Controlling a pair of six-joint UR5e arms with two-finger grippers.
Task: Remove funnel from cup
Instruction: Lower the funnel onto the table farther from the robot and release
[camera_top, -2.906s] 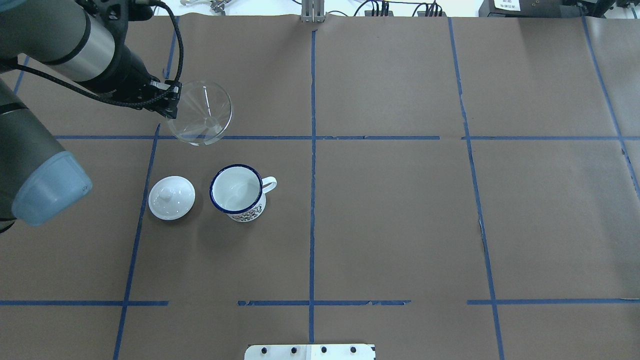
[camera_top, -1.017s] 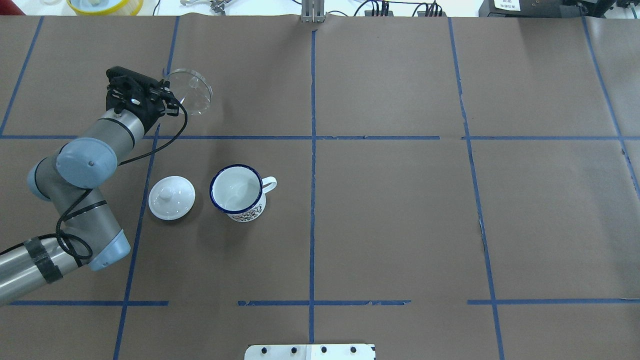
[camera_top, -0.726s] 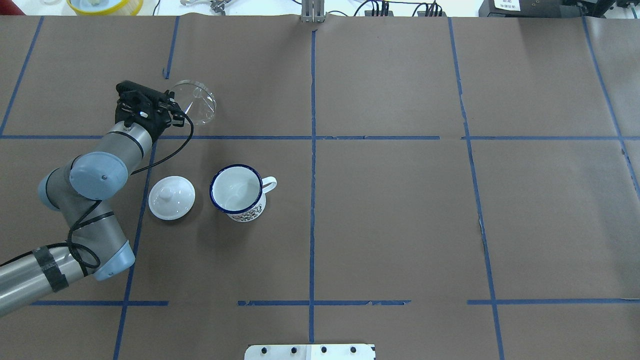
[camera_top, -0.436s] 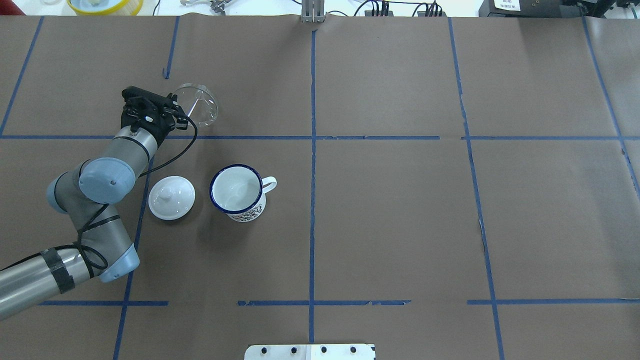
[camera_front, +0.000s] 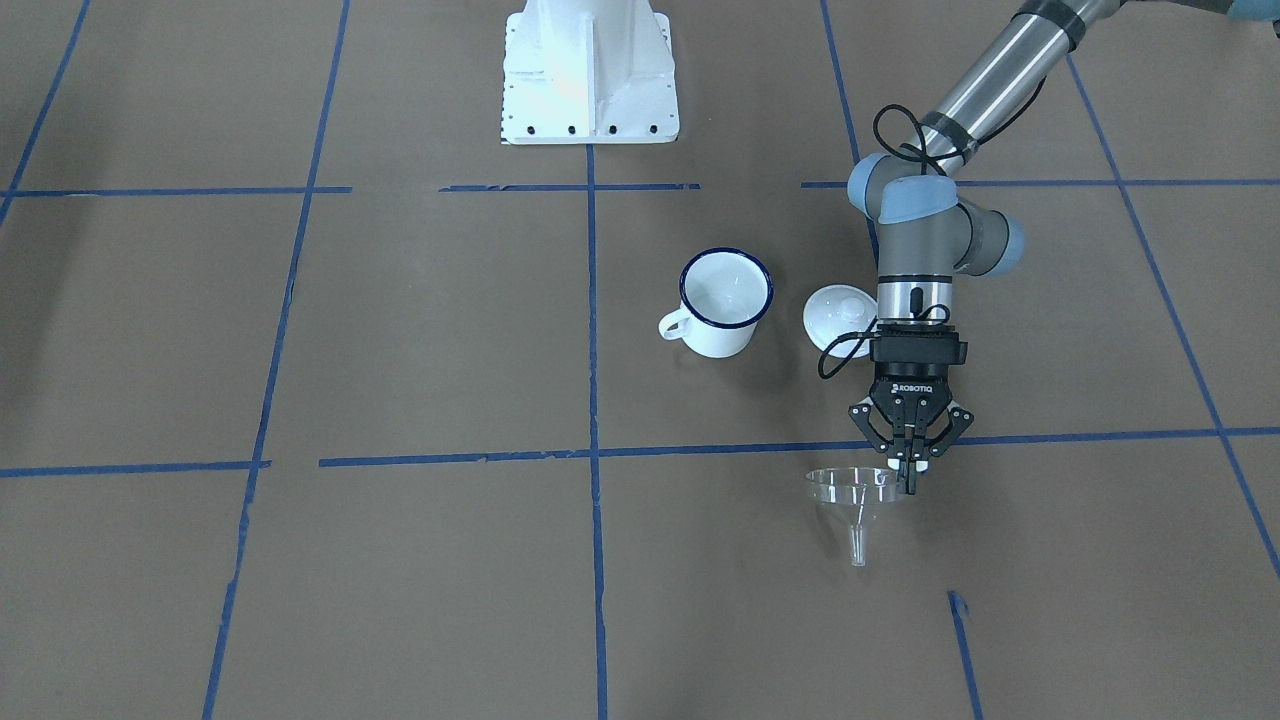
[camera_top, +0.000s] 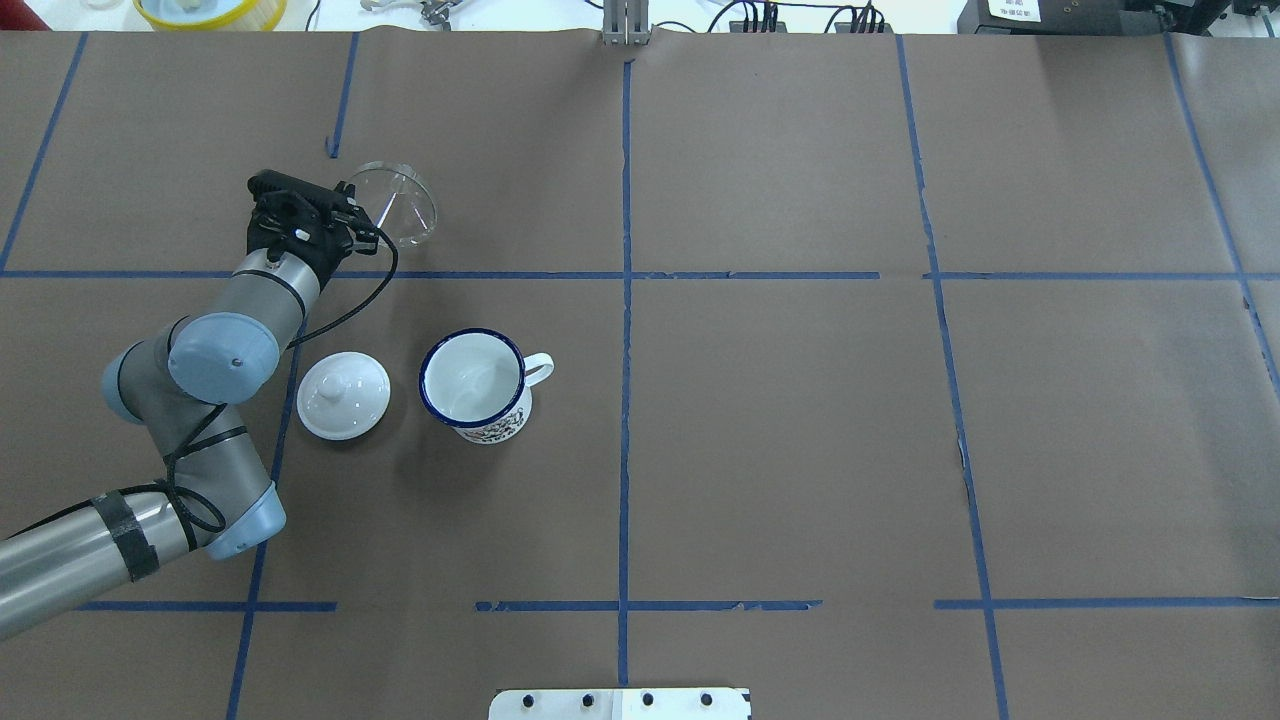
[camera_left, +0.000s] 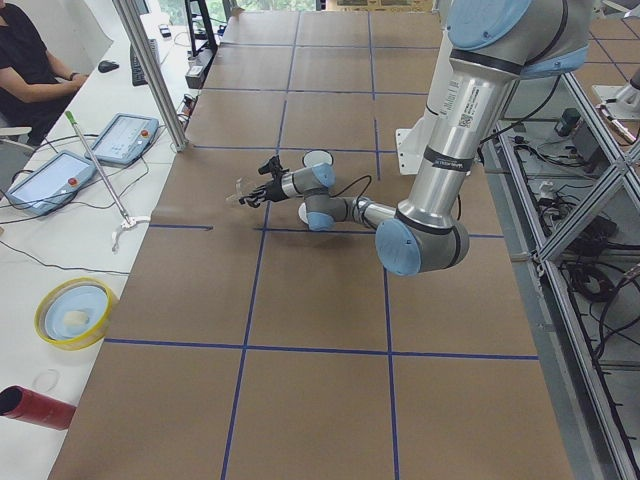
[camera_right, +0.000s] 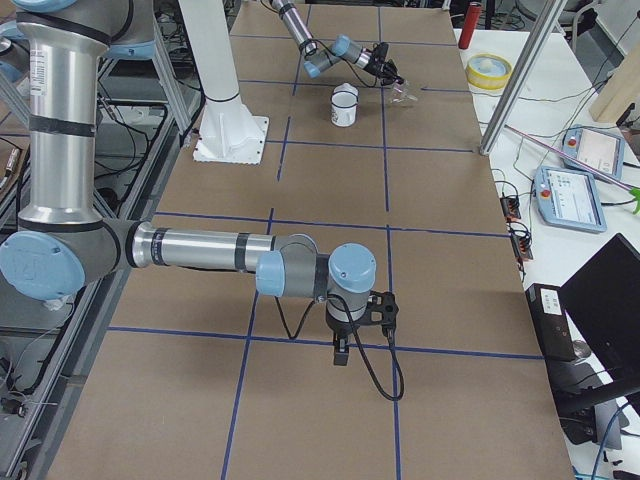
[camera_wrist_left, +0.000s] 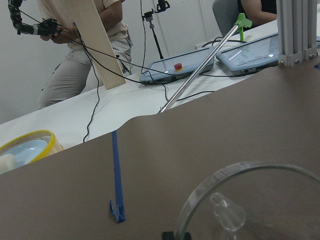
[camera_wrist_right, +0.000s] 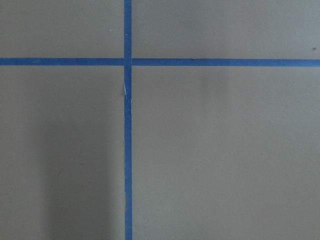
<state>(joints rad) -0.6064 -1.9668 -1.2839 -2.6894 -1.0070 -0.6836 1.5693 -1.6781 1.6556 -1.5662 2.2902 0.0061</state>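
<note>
- Since the first earlier view, the funnel (camera_top: 397, 203) had been carried further from the cup (camera_top: 472, 381) and brought low over the brown paper (camera_top: 800, 450). Over the last moments it had barely shifted.
- The funnel was seen to be clear, with a wide conical bowl and a short narrow spout pointed downward. Whether the spout tip touched the paper could not be told.
- Its rim was pinched between the closed fingers of the left gripper (camera_front: 909, 480), on the rim's side toward the robot's left.
- It was held beyond the cup on the operators' side, across a blue tape line (camera_front: 700, 450), well apart from the cup.
- Open paper was left on every side of the funnel.
- The white lid (camera_top: 343, 395) was set just beside the cup, not touching it.
- The right gripper (camera_right: 342, 352) was seen only from the side, well apart from the cup. It was wide open.
- Counted: one funnel, one cup, one lid.
</note>
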